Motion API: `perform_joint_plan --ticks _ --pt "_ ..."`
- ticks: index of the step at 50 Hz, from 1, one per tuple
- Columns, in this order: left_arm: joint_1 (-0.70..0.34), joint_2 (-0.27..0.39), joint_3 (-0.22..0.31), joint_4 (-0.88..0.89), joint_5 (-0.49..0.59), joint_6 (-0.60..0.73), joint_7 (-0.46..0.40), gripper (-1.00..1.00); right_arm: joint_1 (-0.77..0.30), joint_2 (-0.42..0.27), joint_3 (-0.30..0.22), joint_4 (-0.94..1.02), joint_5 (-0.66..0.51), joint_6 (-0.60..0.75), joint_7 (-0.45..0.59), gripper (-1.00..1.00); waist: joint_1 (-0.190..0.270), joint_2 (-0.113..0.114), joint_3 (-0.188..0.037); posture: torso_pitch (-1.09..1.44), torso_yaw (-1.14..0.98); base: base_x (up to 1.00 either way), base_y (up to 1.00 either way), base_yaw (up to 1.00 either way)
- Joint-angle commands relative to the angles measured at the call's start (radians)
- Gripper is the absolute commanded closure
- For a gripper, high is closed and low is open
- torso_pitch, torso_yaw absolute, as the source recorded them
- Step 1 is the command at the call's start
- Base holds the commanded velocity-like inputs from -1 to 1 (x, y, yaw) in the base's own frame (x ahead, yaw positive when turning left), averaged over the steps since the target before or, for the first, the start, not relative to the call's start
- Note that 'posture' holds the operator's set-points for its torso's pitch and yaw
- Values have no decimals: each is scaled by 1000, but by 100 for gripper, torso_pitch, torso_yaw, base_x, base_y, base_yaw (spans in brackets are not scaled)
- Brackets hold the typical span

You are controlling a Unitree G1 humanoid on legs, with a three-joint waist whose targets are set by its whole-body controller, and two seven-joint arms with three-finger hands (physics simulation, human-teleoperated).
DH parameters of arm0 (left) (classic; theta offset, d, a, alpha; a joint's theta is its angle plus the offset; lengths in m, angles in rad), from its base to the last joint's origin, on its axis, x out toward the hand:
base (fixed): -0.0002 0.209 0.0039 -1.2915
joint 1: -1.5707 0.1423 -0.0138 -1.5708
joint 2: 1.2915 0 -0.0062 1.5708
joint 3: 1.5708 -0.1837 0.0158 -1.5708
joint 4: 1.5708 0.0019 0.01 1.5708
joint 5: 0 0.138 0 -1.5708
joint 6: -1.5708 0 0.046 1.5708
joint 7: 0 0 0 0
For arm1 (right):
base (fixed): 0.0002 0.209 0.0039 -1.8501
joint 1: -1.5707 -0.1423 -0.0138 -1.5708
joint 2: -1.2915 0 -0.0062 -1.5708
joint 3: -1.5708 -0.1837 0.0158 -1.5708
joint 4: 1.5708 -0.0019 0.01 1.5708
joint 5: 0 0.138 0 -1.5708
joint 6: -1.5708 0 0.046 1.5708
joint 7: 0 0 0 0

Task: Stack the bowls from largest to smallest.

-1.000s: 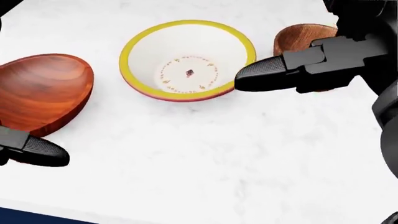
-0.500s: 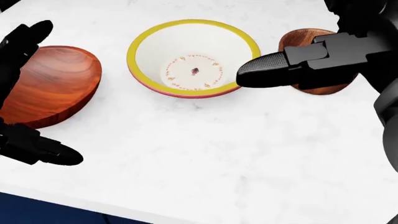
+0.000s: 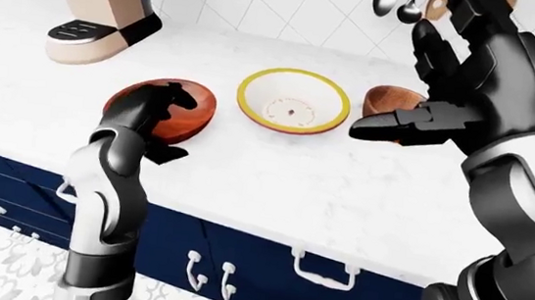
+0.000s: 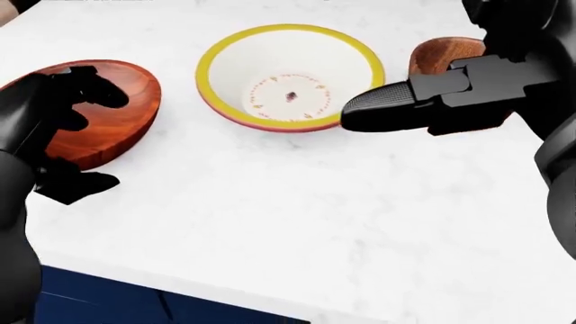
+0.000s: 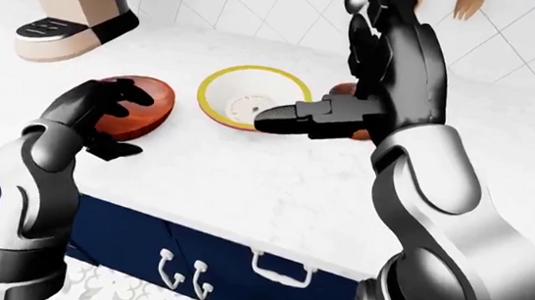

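The left hand (image 4: 49, 125) curls loosely over the big wooden bowl (image 4: 103, 111) without gripping, the right hand (image 3: 455, 94) hangs open and empty, so grabbing a bowl looks next.

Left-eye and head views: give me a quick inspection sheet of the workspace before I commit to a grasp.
Surface: white marble counter, bare between the bowls and its near edge.
Job's things: three bowls in a row, none stacked: large wooden bowl at left, yellow-rimmed white bowl in the middle, small wooden bowl at right, partly hidden by the right hand.
Clutter: beige stand mixer at top left of the left-eye view.
Grippers: left hand open, fingers curled over the large bowl's rim; right hand open, raised above the small bowl.
Cables: nothing seen.
Surroundings: white tiled wall, hanging utensils, navy cabinets with white handles.
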State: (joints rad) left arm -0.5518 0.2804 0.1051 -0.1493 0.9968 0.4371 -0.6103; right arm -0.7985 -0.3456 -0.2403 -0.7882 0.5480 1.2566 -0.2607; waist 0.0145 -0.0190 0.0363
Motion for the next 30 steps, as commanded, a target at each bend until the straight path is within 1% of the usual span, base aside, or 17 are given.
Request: perform_joint_plan --ticks 1,5,9,12,15,17,18,19,20,22,23,24,26,30 --pt "-28 20 7 5 29 -13 26 -12 -20 -9 -9 -9 -10 -40 0 -100 0 0 -18 0 0 0 0 0" --pt "-48 31 3 57 49 -34 39 -8 -20 -10 -10 -8 -9 -41 -1 -100 -1 2 -19 0 0 0 0 0" --pt "-78 41 6 108 61 -46 51 0 -22 -11 -10 -9 -7 -38 -3 -100 -2 3 -19 0 0 0 0 0" --pt "-98 52 6 161 65 -58 67 7 -23 -13 -11 -6 -9 -40 -1 -100 -3 3 -19 0 0 0 0 0" --pt "-108 56 5 206 67 -70 91 8 -21 -15 -11 -4 -10 -43 1 -100 -3 3 -20 0 0 0 0 0" --pt "-109 57 4 228 66 -77 105 15 -24 -15 -12 -3 -10 -42 2 -100 -4 3 -20 0 0 0 0 0" --pt "-110 58 5 234 66 -79 108 20 -26 -16 -11 -3 -9 -41 1 -100 -4 4 -20 0 0 0 0 0" --pt "-107 57 2 228 68 -79 105 46 -26 -15 -11 -3 -10 -40 0 -100 -5 4 -21 0 0 0 0 0" --pt "-107 56 1 218 71 -76 98 57 -24 -14 -10 -3 -11 -42 0 -100 -5 5 -22 0 0 0 0 0" --pt "-114 56 -2 210 78 -77 90 69 -24 -13 -9 -5 -11 -41 0 -100 -7 6 -22 0 0 0 0 0" --pt "-116 54 -2 196 81 -73 82 82 -28 -13 -13 -7 -9 -36 -1 -100 -7 6 -23 0 0 0 0 0" --pt "-112 52 -5 187 87 -78 87 100 -25 -15 -16 -4 -8 -40 2 -100 -8 6 -23 0 0 0 0 0" --pt "-117 46 -8 184 92 -86 95 100 -24 -20 -20 -5 -5 -39 3 -100 -8 6 -24 0 0 0 0 0" --pt "-137 51 -13 131 129 -98 81 100 -37 -38 -48 -14 22 -16 -2 -100 -6 4 -27 0 0 0 0 0"
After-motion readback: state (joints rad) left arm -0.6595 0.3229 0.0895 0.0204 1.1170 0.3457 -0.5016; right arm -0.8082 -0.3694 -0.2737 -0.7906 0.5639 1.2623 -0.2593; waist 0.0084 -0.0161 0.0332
